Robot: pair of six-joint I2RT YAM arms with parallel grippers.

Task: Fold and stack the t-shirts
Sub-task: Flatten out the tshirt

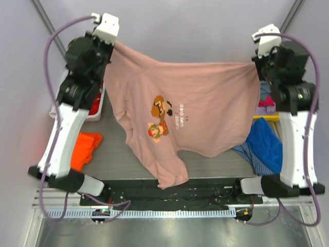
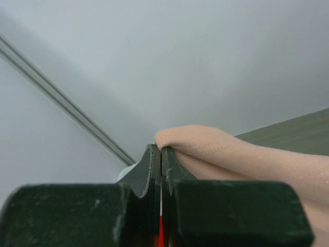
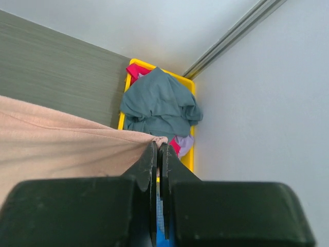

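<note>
The large dusty-pink t-shirt point(image 1: 200, 103) with a pixel print hangs stretched in the air between both arms, its lower part drooping toward the table's near edge. My left gripper point(image 1: 109, 43) is shut on its left top corner, which shows in the left wrist view point(image 2: 205, 146) at the gripper point(image 2: 161, 150). My right gripper point(image 1: 257, 63) is shut on the right top corner, seen in the right wrist view point(image 3: 77, 139) at the gripper point(image 3: 158, 146). An orange t-shirt point(image 1: 86, 149) lies at the left. A blue t-shirt point(image 1: 264, 144) lies at the right.
A yellow bin point(image 3: 187, 154) at the far right holds a grey-teal shirt point(image 3: 157, 105) with red and purple ones. A white bin point(image 1: 95, 110) with red fabric stands at the left behind the left arm. White walls close in on both sides.
</note>
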